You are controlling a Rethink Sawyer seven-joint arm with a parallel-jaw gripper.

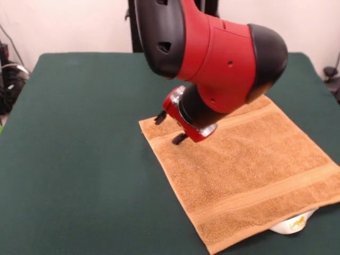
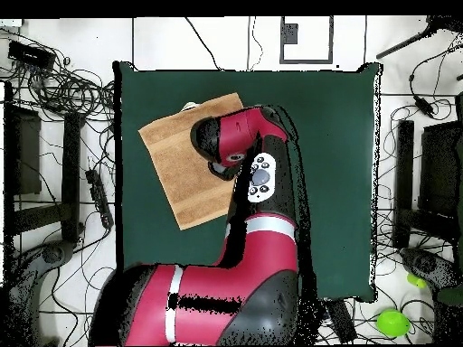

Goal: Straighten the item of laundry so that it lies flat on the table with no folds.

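An orange-tan towel (image 1: 249,175) lies spread flat on the dark green tabletop (image 1: 79,159), turned at an angle to the tabletop's edges, in the right half of the front view. Its nearest corner reaches the bottom edge of that view. Two flat woven bands cross the terry pile, one close to the near edge and one close to the far edge. A small white dish (image 1: 291,224) pokes out from under the near right edge. The cloth shows no folds in the part that can be seen; the arm hides some of the far edge.

Above the towel's far left corner hangs the claw (image 1: 169,127), two dark fingertips (image 1: 160,117) standing apart with a gap between them, nothing held. The tips sit just over the cloth near its far band; whether they touch it cannot be told. The red and black arm (image 1: 212,53) bends down to it from above.

From overhead, the towel (image 2: 176,172) occupies the tabletop's (image 2: 335,181) upper left part, the rest of the green covering bare. Around the tabletop, tangled cables (image 2: 63,86) run over a pale floor, dark equipment stands to either side, and a bright green ball (image 2: 392,322) lies at the lower right.
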